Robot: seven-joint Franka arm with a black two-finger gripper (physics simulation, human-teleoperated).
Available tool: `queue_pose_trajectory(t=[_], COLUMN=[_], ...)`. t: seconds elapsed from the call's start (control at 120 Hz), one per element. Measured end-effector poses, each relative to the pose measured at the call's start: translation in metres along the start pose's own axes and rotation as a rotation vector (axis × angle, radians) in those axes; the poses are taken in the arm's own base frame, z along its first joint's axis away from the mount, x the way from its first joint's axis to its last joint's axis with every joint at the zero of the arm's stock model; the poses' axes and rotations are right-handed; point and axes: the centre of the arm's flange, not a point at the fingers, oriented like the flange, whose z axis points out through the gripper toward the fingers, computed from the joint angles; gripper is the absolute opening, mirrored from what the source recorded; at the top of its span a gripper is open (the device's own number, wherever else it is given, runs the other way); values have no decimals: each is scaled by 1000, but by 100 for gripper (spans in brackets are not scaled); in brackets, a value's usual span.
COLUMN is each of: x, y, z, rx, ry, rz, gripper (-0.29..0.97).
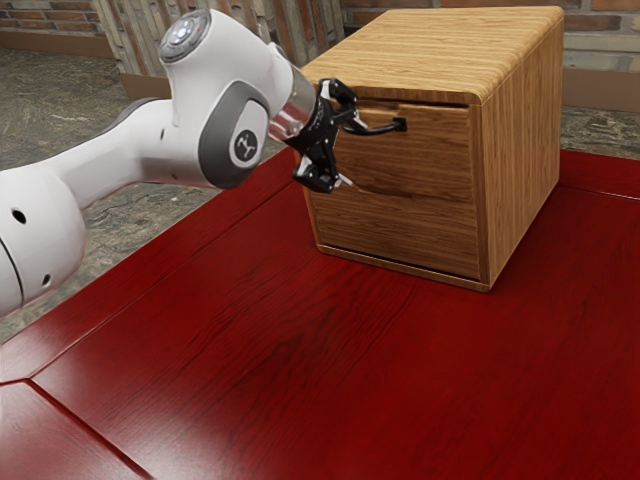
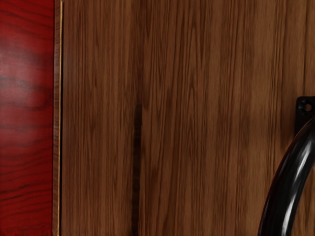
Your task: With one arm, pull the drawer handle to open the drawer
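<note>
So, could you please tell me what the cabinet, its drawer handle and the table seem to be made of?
Cabinet: light wood, matte, with visible grain, perhaps veneer. Drawer handle: probably black metal, glossy, judging by its highlights. Table: dark red wood, polished, with faint reflections.

Wood drawer front [image 2: 172, 118], grain running parallel to its pale edge, w/ one dark streak. Black curved handle [image 2: 290, 187] is fixed by a black mount plate [image 2: 305, 110] w/ screw hole. Red table [image 2: 24, 118] lies beyond the edge.
</note>
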Motion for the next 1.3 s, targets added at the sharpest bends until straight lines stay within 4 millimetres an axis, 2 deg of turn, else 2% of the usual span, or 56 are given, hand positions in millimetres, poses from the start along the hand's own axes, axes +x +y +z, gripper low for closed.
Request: queue_pose_trajectory(t=[0.25,0.5,0.833,1.3], x=[-2,-5,-1,0], y=[-4,-5,-12,-33], z=[-6,-30,-42,-67], rx=[12,22,43,47], ry=[3,14,18,3], rz=[-1,7,-11,-19], gripper=[49,41,26,-5])
